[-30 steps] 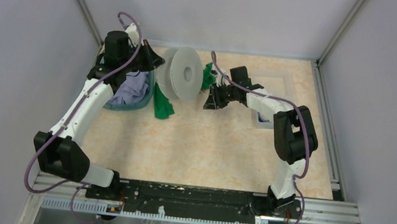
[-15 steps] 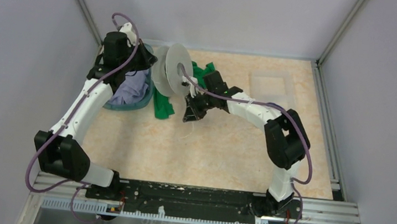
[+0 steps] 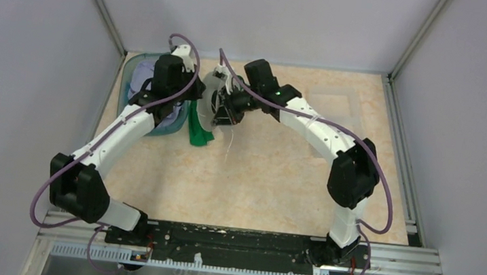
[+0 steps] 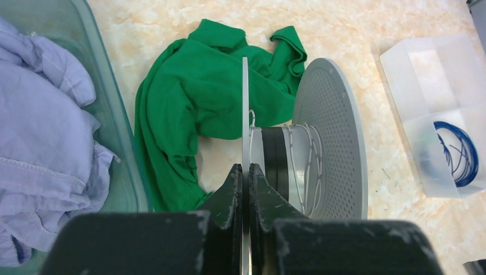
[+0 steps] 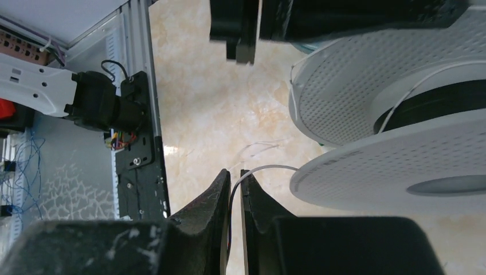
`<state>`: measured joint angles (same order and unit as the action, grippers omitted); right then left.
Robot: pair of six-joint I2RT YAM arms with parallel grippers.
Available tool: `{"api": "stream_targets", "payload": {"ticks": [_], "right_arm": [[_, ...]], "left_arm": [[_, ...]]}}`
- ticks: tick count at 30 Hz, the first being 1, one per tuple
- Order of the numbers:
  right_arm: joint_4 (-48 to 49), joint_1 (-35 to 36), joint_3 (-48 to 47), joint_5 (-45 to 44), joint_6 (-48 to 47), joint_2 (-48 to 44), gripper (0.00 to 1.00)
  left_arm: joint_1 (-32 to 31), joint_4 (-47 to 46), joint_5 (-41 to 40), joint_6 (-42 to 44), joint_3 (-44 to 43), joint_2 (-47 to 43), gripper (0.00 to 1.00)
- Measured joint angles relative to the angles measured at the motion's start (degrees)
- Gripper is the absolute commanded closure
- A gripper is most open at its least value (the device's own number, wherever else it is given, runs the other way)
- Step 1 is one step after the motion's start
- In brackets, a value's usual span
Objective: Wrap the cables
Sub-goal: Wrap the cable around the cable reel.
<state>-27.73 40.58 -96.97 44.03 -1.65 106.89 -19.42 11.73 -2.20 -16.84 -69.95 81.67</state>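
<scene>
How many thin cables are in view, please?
2. A whitish cable runs from the grey spool into the right gripper; a dark blue coil in the clear plastic box. More may be hidden.

Diffuse overhead light, soft faint shadows. Wrist views: left gripper (image 4: 246,169) and right gripper (image 5: 235,175) blur behind the jaws; the spool (image 4: 329,132) beyond them is sharp. Glare spots the table (image 5: 195,103) left of the right jaws.

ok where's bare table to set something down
Bare: the middle of the marbled tabletop, from the black base rail up to the green cloth, save a trailing thin white cable. Crowded far left: teal tub, grey perforated spool. Far right: clear plastic box.
</scene>
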Motion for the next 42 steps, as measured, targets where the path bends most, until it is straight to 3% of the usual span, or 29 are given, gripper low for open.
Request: {"api": "stream_targets", "payload": {"ticks": [16, 21, 25, 31, 37, 42], "right_arm": [[-1.9, -11.5, -5.4, 0.1, 5.3, 0.0, 0.89], [-1.4, -12.8, -5.8, 0.5, 5.0, 0.1, 0.85], [3.3, -13.4, 3.4, 0.8, 5.0, -2.5, 0.75], [10.1, -15.4, 20.9, -3.5, 6.5, -7.4, 0.51], [11.3, -16.5, 30.0, -12.6, 6.5, -12.8, 0.37], [9.9, -16.3, 33.1, -16.9, 6.8, -15.8, 0.33]], "left_arm": [[-6.9, -2.4, -2.7, 11.1, 1.8, 0.1, 1.00], [-7.6, -2.3, -2.7, 12.6, 1.9, 0.1, 1.00], [-7.5, -2.3, -2.7, 12.3, 1.9, 0.1, 1.00], [-5.2, 0.3, -0.5, 9.4, -0.1, 0.1, 1.00], [-3.6, 2.1, 0.1, 7.6, -4.8, 0.1, 1.00], [-3.3, 2.9, 0.1, 6.8, -7.0, 0.1, 1.00]]}}
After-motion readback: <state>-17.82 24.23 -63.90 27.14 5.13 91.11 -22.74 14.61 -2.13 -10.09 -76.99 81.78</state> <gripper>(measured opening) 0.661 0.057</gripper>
